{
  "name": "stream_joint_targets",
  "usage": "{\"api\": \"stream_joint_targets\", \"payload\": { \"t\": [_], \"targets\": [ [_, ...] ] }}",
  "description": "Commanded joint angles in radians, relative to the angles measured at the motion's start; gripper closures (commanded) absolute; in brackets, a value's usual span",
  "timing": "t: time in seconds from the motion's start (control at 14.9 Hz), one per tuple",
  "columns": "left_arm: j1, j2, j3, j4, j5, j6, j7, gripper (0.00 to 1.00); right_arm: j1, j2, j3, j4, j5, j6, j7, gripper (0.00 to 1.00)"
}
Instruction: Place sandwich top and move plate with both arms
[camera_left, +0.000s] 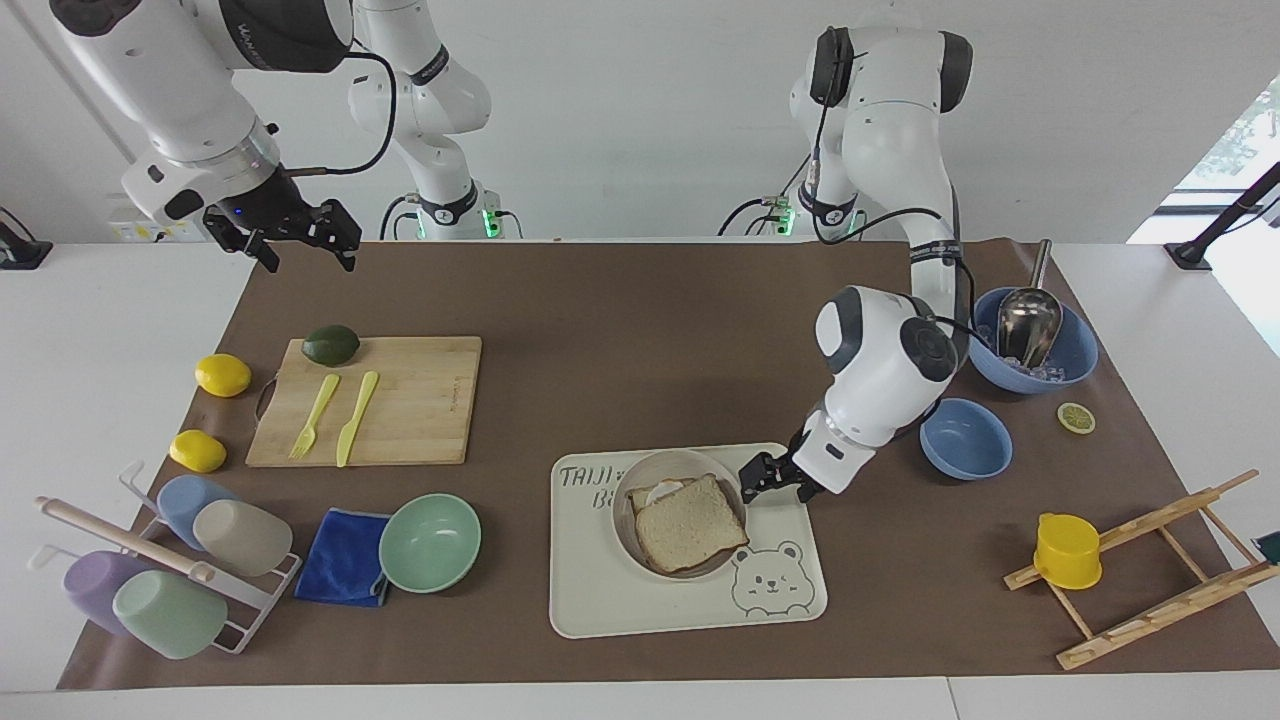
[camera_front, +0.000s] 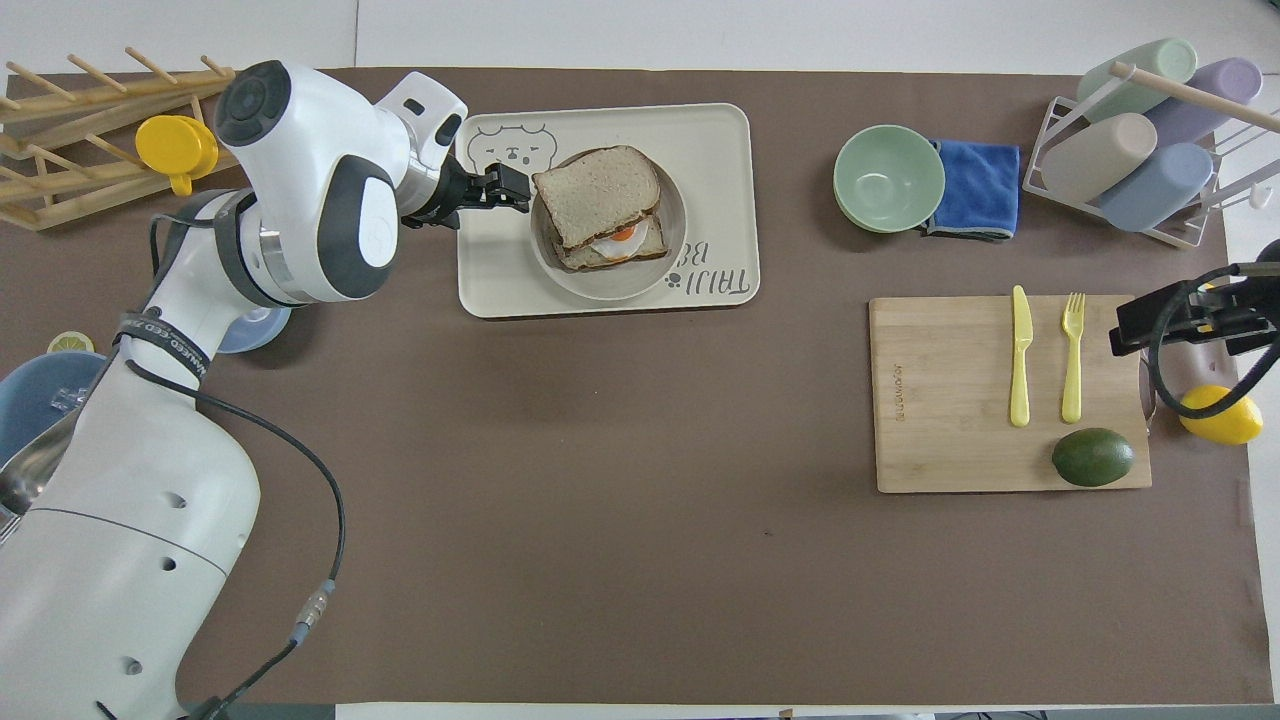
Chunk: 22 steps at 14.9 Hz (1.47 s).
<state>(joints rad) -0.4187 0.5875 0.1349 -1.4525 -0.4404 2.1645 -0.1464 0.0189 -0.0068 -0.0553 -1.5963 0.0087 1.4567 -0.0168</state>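
Now sandwich top (camera_left: 690, 523) on plate (camera_left: 628, 525), left pincer (camera_left: 757, 472) beside it, empty, parted; right pincer (camera_left: 300, 238) parted, waiting

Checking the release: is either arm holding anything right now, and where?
Nothing. The left gripper is off the sandwich top; the right gripper waits.

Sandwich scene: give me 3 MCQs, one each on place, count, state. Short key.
1. The plate sits on:
A. the bear-print tray
B. the cutting board
C. the blue cloth

2. Yellow utensils on the cutting board:
A. one
B. two
C. three

3. The sandwich top is:
A. held by the left gripper
B. lying on the egg slice
C. on the bare tray

Key:
1 A, the tray shows all round the plate.
2 B, a fork and a knife.
3 B, the gripper is clear of it beside the plate.
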Motion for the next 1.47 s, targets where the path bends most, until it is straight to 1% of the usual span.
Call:
{"api": "stream_joint_targets", "payload": {
  "t": [0.0,0.13,0.33,0.54,0.74,0.94,1.07,1.2,1.34,1.4],
  "targets": [
    [0.070,-0.101,0.012,-0.031,0.015,-0.101,0.005,0.00,-0.010,-0.013,0.009,-0.017,-0.032,0.022,-0.031,0.00],
    [0.100,-0.153,0.041,-0.031,0.034,-0.174,0.010,0.00,-0.010,-0.013,0.009,-0.017,-0.032,0.022,-0.031,0.00],
    [0.104,-0.221,0.086,-0.026,0.124,-0.262,0.010,0.00,-0.010,-0.013,0.011,-0.017,-0.032,0.022,-0.031,0.00],
    [0.103,-0.264,0.132,-0.022,0.172,-0.340,0.008,0.00,-0.010,-0.015,0.011,-0.019,-0.032,0.022,-0.031,0.00],
    [0.106,-0.330,0.140,-0.023,0.239,-0.402,0.007,0.00,-0.010,-0.015,0.011,-0.019,-0.032,0.020,-0.031,0.00],
    [0.146,-0.417,0.134,-0.025,0.287,-0.504,0.014,0.00,-0.010,-0.015,0.011,-0.019,-0.032,0.022,-0.032,0.00],
    [0.176,-0.469,0.120,-0.025,0.321,-0.589,0.016,0.00,-0.010,-0.015,0.011,-0.019,-0.032,0.022,-0.032,0.00],
    [0.211,-0.518,0.073,-0.023,0.350,-0.678,0.016,0.00,-0.010,-0.013,0.011,-0.019,-0.032,0.021,-0.032,0.00],
    [0.308,-0.544,-0.061,-0.020,0.382,-0.757,0.016,0.00,-0.010,-0.015,0.011,-0.019,-0.032,0.020,-0.032,0.00],
    [0.337,-0.552,-0.113,-0.020,0.397,-0.790,0.016,0.00,-0.010,-0.015,0.011,-0.019,-0.032,0.022,-0.032,0.00]
  ]
}}
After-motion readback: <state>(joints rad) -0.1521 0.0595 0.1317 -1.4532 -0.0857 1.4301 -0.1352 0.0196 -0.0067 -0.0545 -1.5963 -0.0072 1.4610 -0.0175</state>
